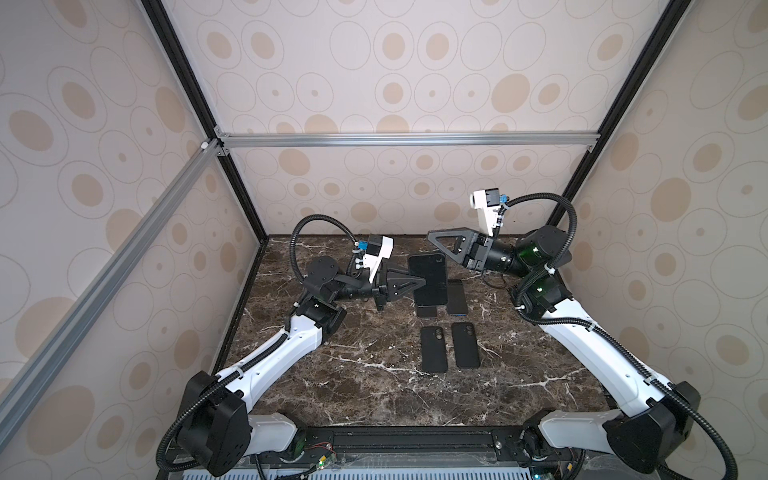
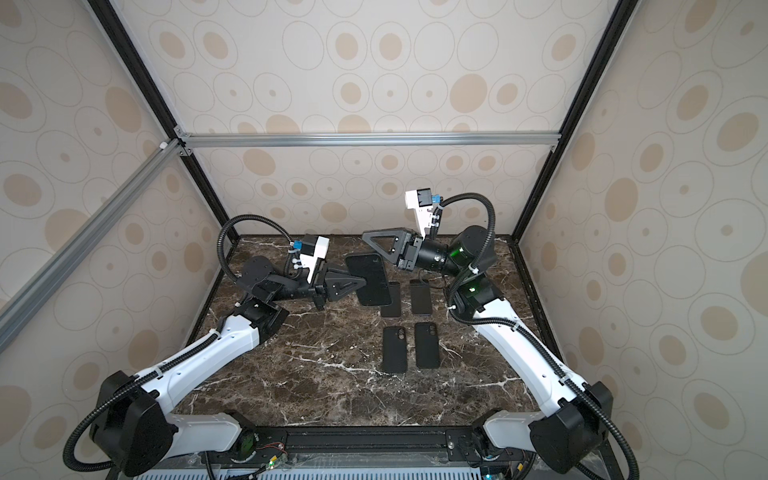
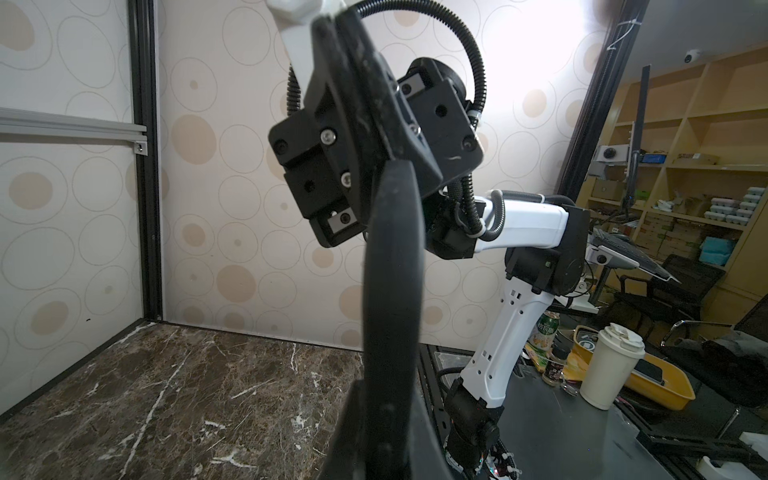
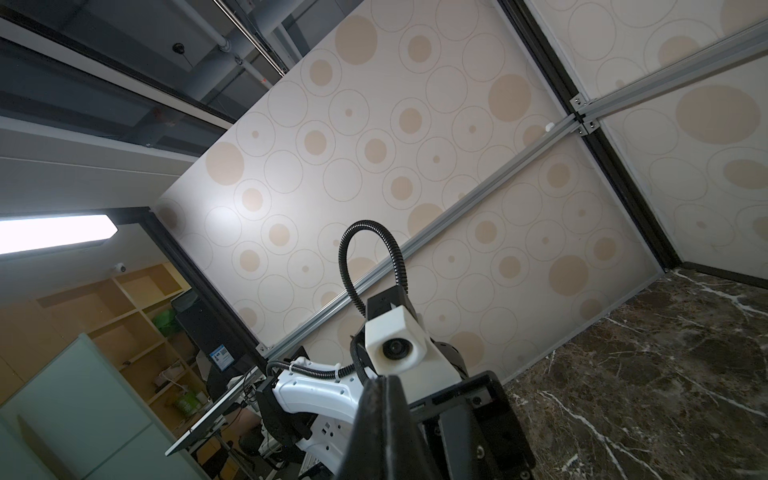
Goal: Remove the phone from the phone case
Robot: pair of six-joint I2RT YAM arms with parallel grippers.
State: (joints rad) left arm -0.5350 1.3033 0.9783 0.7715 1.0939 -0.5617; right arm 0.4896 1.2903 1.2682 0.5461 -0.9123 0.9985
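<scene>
Pinching phone case [image 1: 430,274] edge with left fingers [image 1: 399,286], aloft; right fingers [image 1: 436,237] shut, empty. Risk: one-sided pinch slipping, dropping onto counter [image 1: 374,395].

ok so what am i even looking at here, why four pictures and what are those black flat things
Two robot arms work over a marble-look table inside a patterned booth. Two pictures come from one overhead camera pair looking down; the two odd-angled ones come from a camera on each arm's wrist. The left end effector is shut on a black phone, held up off the table; whether its case is on, I cannot tell. The right end effector is shut and empty, raised near the phone's far end. Four more black slabs lie on the table: two rear phones, one half hidden under the held one, and a front pair lying camera side up, either cases or cased phones.
</scene>
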